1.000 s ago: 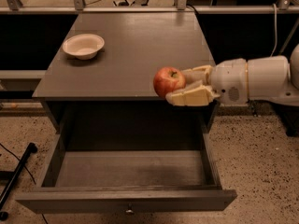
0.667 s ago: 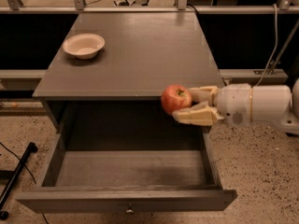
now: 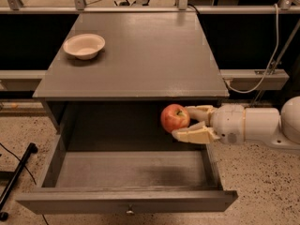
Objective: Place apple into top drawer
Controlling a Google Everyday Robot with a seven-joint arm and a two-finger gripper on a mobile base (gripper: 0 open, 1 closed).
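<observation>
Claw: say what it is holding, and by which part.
The claw holds the apple by the side facing the arm, one finger behind it, one in front, above the open drawer.

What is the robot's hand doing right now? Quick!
Gripper: shut on the apple, holding it above the open drawer, near its right side.
</observation>
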